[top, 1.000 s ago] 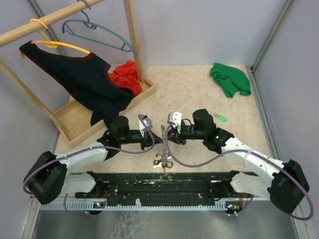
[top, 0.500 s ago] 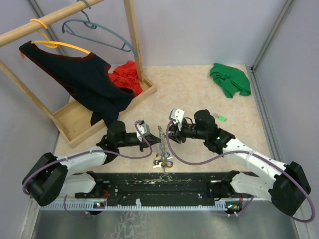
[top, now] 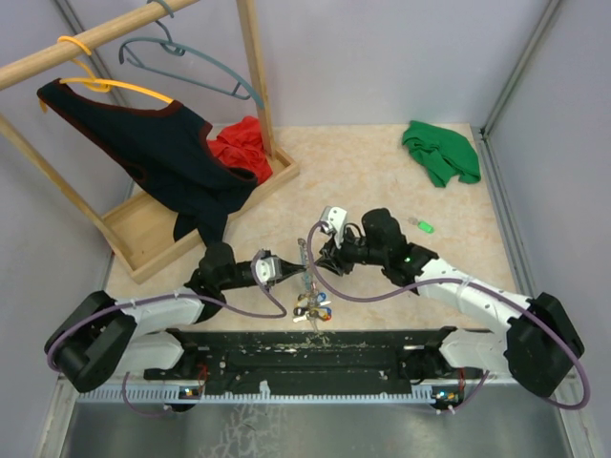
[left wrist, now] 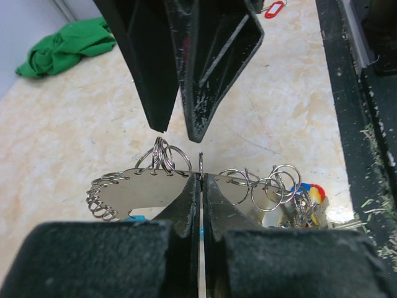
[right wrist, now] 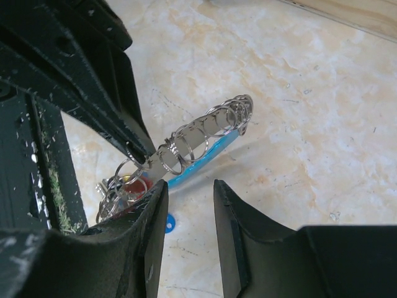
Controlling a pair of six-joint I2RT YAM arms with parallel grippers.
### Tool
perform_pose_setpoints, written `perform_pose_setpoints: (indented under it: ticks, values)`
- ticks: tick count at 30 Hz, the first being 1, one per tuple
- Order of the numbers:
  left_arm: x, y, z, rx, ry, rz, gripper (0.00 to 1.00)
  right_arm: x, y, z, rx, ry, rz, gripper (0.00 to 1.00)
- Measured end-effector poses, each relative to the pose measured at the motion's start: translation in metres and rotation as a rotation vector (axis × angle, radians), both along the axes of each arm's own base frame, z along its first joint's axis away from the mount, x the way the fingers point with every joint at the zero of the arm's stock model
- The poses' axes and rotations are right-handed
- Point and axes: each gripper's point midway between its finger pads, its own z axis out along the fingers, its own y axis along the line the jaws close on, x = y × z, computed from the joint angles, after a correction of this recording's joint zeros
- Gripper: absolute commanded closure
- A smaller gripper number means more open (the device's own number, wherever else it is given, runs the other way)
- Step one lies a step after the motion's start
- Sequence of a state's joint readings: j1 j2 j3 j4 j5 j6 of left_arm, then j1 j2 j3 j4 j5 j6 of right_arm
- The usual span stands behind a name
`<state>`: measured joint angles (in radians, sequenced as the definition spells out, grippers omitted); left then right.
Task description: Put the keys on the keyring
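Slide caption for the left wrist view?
The keyring clamped in the shut left fingers, open right fingers close by.

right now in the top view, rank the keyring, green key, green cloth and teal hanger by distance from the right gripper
1. keyring, right at the right gripper
2. green key, on the table to its right
3. green cloth, far right corner
4. teal hanger, far-left rail

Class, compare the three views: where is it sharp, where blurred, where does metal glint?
Top external: evenly lit, sharp throughout, soft shadows. Left wrist: the keyring is crisp with bright glints; the left gripper close to the lens is dark and blurred. Right wrist: the right gripper looms dark and soft-edged; the keyring beyond is sharp.
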<state>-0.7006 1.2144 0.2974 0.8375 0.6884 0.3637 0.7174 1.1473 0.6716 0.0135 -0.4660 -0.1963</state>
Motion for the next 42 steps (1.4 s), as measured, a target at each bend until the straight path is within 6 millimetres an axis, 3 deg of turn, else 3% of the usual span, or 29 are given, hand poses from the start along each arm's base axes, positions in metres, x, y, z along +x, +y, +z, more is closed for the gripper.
perform_pose_setpoints:
  ticks: [7, 11, 18, 22, 25, 27, 30, 34, 42]
  values:
    - [0.003, 0.002, -0.001, 0.000, -0.158, -0.009, 1.00, 0.014, 0.003, 0.005, -0.009, 0.033, -0.073, 0.63]
    - [0.002, 0.005, -0.001, -0.007, -0.219, -0.008, 1.00, 0.025, 0.001, 0.006, -0.030, 0.081, -0.151, 0.49]
    - [0.004, 0.009, -0.004, -0.026, -0.282, 0.023, 1.00, 0.029, 0.000, 0.005, -0.083, 0.180, -0.210, 0.40]
    - [0.008, 0.015, -0.008, -0.034, -0.305, 0.063, 1.00, 0.030, -0.012, -0.008, -0.140, 0.222, -0.282, 0.34]
    - [0.011, 0.016, -0.007, -0.041, -0.319, 0.082, 1.00, 0.038, -0.030, -0.025, -0.236, 0.285, -0.379, 0.34]
    - [0.013, 0.016, -0.005, -0.045, -0.324, 0.092, 1.00, 0.055, -0.045, -0.031, -0.287, 0.329, -0.467, 0.34]
    - [0.014, 0.016, -0.004, -0.050, -0.327, 0.098, 1.00, 0.087, -0.078, -0.039, -0.340, 0.366, -0.633, 0.33]
    - [0.014, 0.016, -0.004, -0.053, -0.323, 0.103, 1.00, 0.108, -0.127, -0.049, -0.383, 0.397, -0.820, 0.35]
    - [0.015, 0.017, -0.007, -0.046, -0.290, 0.110, 1.00, 0.153, -0.201, -0.066, -0.395, 0.421, -1.082, 0.39]
